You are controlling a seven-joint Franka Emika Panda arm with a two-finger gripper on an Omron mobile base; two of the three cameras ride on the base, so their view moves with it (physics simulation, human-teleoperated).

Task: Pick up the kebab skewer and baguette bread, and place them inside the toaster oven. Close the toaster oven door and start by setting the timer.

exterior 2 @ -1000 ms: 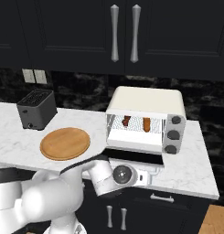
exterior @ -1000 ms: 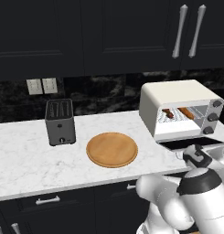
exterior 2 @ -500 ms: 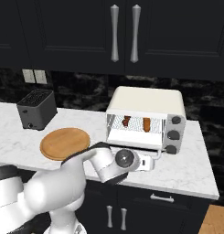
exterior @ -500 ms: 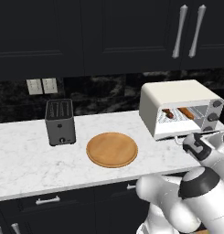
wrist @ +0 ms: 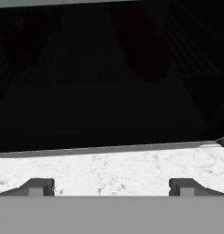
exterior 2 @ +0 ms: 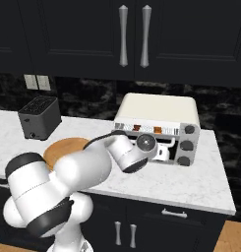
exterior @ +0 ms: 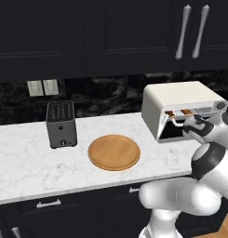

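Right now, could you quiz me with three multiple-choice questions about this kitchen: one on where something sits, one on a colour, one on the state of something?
1. Where is the round wooden board?
A. On the counter between the black toaster and the toaster oven
B. Inside the toaster oven
C. On top of the black toaster

2. What colour is the toaster oven body?
A. Red
B. Cream-white
C. Blue

3. How does the gripper stand?
A. Shut on the board
B. Holding the black toaster
C. Open, holding nothing

Answers:
1. A: the board lies on the marble counter, with the black toaster to its left and the oven to its right.
2. B: its top and sides are pale cream.
3. C: in the hand view the two fingertips stand far apart with only counter between them.
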